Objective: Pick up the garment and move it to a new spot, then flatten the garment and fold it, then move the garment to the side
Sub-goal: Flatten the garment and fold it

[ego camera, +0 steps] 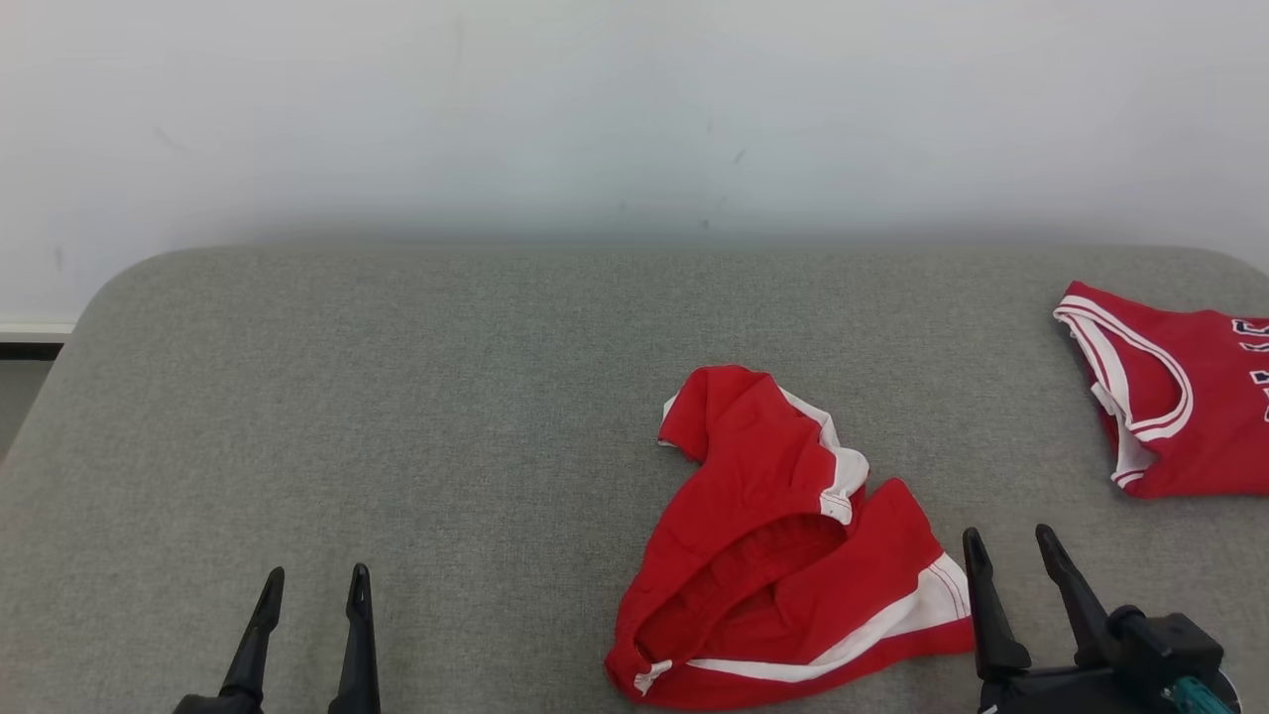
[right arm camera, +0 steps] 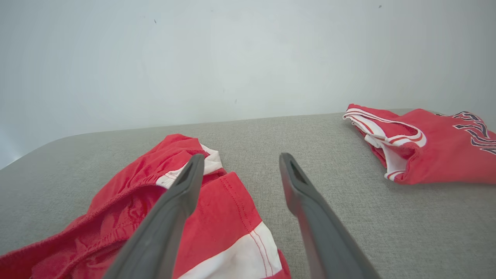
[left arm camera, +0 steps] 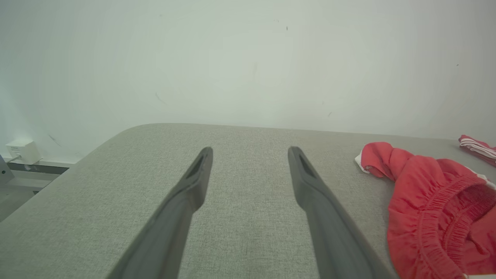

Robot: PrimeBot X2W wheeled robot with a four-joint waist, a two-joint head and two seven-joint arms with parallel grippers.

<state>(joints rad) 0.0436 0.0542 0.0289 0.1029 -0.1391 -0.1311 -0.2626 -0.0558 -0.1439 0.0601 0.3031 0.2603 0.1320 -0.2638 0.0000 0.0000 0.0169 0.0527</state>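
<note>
- A crumpled pair of red shorts with white side bands and an elastic waistband point(ego camera: 773, 535) lies on the grey fabric-covered worktop point(ego camera: 397, 397), right of its middle and toward the near edge; the waistband gapes open
- The right hand point(ego camera: 1006, 540) is just beside the shorts' right hem; its two long dark fingers stand apart, released, with nothing between them; in the right wrist view one finger crosses over the red cloth, and I cannot tell whether it touches
- The left hand point(ego camera: 317, 575) is at the near left, well apart from the shorts; its fingers are spread, released, above bare worktop
- A red sleeveless jersey with white trim and dark lettering point(ego camera: 1190, 397) lies at the worktop's far right, apart from the shorts
- A pale wall point(ego camera: 595, 119) rises behind the worktop
</note>
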